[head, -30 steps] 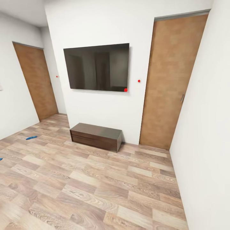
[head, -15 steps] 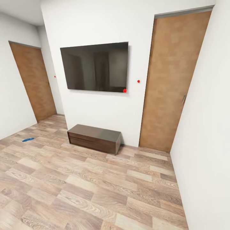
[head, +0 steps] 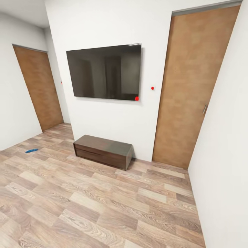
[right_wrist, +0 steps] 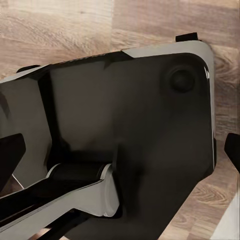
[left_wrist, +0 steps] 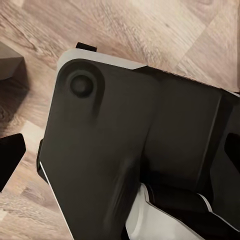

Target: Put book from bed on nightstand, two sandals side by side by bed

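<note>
One bright blue sandal [head: 31, 150] lies flat on the wood-plank floor at the far left of the head view, near the left wall. The book, the bed and the nightstand are out of view. In the left wrist view my left gripper [left_wrist: 120, 155] hangs over a dark panel of my own body, with a black fingertip [left_wrist: 10, 157] at each side edge of the picture. My right gripper [right_wrist: 120, 155] is held the same way, its two black fingertips [right_wrist: 10, 155] far apart. Nothing sits between either pair of fingers.
A long low dark dresser [head: 103, 151] stands against the white wall under a wall-mounted TV [head: 105, 72]. Brown doors stand shut at the left [head: 38, 89] and right [head: 189, 89]. A white wall [head: 224, 155] runs close along my right side.
The whole head picture has shifted as the camera moved: the right door looms larger, and a blue shape at the left edge a second ago has left the picture.
</note>
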`<state>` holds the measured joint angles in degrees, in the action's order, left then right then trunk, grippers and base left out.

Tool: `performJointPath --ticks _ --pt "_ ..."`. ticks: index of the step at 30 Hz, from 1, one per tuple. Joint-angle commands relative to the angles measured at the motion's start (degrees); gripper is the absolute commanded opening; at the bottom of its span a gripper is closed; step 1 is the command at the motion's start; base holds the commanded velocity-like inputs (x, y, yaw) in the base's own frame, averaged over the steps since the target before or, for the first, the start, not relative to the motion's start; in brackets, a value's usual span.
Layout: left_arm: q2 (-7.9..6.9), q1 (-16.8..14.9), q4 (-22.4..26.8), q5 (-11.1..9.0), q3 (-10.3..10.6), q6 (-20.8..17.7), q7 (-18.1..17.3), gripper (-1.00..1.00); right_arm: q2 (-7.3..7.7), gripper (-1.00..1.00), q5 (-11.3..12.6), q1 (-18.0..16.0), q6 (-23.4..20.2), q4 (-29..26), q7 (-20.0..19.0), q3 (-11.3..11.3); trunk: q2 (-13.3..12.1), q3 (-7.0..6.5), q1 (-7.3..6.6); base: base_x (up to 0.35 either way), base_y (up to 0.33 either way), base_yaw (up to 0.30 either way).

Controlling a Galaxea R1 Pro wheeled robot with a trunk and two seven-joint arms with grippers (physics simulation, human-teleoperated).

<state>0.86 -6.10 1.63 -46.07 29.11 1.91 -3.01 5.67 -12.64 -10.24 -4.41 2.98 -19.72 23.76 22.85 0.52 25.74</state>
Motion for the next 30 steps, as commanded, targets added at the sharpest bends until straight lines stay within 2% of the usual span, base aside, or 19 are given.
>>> performJointPath --ticks 1,30 --pt "0.02 -0.1 -0.1 -0.6 0.5 0.2 -0.2 1.0 0.04 1.0 -0.5 0.0 -0.1 0.1 -0.1 0.5 0.1 0.05 0.05 0.212 -0.093 0.188" --pt "0.02 -0.1 -0.1 -0.8 0.4 0.2 -0.2 1.0 0.04 1.0 -0.5 0.0 0.0 0.0 -0.1 0.4 0.1 0.05 0.05 0.212 -0.021 0.225"
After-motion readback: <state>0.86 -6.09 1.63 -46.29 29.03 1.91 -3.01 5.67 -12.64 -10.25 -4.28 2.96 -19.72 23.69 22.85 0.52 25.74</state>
